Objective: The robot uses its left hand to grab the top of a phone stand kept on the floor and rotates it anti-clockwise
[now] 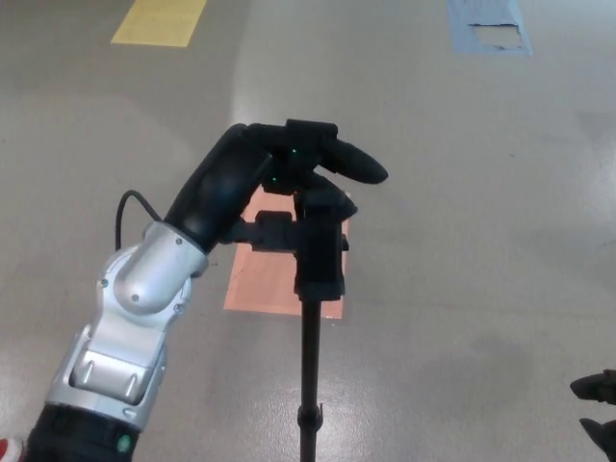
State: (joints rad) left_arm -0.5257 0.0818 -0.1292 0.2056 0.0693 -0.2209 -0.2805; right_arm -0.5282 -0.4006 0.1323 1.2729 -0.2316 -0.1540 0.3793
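- A smooth grey-beige floor (462, 241), glossy with a pale streak of reflected light, fills the head view.
- A yellow rectangle (159, 21) lies flat at the upper left.
- A blue patch (489, 27) with a worn pale centre lies at the upper right.
- An orange-pink square (262, 279) lies mid-frame, partly hidden.

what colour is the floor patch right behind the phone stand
Orange-pink floor patch, seen in the head view behind the black phone stand.
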